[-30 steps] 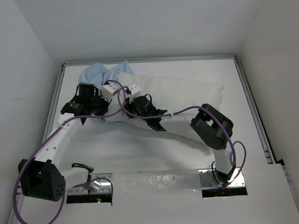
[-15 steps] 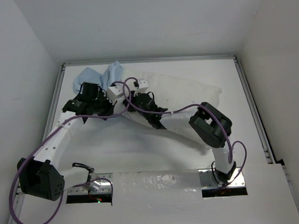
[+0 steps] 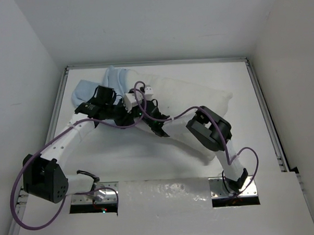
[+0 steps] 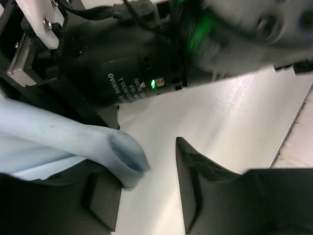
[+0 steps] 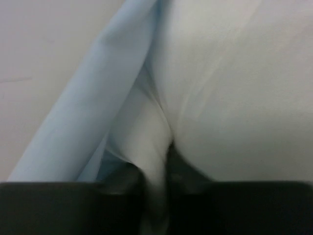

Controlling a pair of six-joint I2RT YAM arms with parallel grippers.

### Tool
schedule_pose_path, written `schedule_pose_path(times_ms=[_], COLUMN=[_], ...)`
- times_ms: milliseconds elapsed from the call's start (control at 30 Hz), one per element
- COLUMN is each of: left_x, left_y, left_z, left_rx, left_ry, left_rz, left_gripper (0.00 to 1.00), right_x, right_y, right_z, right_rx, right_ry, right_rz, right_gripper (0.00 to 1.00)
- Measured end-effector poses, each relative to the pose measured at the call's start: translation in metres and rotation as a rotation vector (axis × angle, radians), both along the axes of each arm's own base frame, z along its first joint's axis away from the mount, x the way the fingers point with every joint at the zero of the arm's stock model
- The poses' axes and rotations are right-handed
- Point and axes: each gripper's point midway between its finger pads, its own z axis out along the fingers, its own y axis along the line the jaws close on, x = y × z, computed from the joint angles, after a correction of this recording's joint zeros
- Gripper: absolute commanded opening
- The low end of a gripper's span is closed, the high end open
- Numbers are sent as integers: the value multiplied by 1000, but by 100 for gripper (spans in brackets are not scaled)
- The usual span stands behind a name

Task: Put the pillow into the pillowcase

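The white pillow point(image 3: 192, 97) lies across the back of the table, its left end under both wrists. The light blue pillowcase point(image 3: 90, 89) is bunched at that end. A fold of the pillowcase point(image 4: 105, 147) drapes over one finger of my left gripper point(image 4: 146, 166), whose jaws stand apart with nothing between them. My right gripper point(image 5: 156, 191) is shut on a pinched fold of the pillow point(image 5: 230, 98), and the pillowcase point(image 5: 88, 122) runs along its left side. In the top view the left gripper point(image 3: 121, 115) and the right gripper point(image 3: 144, 114) sit close together, fingertips hidden.
White walls enclose the table on three sides, with a metal rail point(image 3: 263, 107) along the right edge. Purple cables point(image 3: 178, 116) loop over both arms. The right arm's black wrist point(image 4: 137, 54) hangs just above my left fingers.
The left gripper has moved right and slightly nearer. The blue pillowcase has shifted slightly leftward at the pillow's left end. The right elbow has swung left.
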Motion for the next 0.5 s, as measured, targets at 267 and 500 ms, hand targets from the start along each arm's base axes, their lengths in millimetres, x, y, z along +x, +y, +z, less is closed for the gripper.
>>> schedule_pose_path(times_ms=[267, 500], left_x=[-33, 10], left_y=[7, 21], left_z=[14, 89], left_rx=[-47, -74], left_ry=[34, -152], left_rz=[-64, -5], left_gripper=[90, 100], right_x=[-53, -81], right_y=[-54, -86], right_z=[22, 66], right_rx=[-157, -398], right_ry=[-116, -212], right_rz=[135, 252], right_gripper=[81, 89])
